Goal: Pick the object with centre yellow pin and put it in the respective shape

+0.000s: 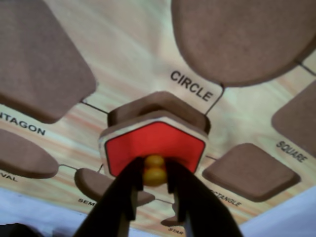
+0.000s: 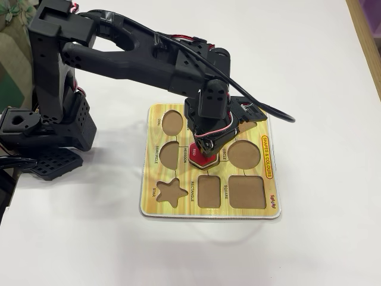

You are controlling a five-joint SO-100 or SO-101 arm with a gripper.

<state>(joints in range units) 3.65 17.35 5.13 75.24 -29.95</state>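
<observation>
Currently the gripper (image 1: pixel 155 174) is closed on the yellow pin (image 1: pixel 154 170) of the red piece (image 1: pixel 154 144). In the wrist view, the piece sits tilted just above its recess (image 1: pixel 158 107), near the centre of the board (image 2: pixel 268 205).

In the fixed view, the hexagon piece (image 2: pixel 204 159) sits on the board (image 2: pixel 209 211), left of the circle recess (image 2: pixel 244 154).

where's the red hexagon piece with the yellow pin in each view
Wrist view: red hexagon wooden piece lower centre, its yellow pin between the gripper fingers.
Fixed view: it peeks out under the gripper, mid-board.
Shared landmark: the round circle cutout, right of the piece in both.
</observation>
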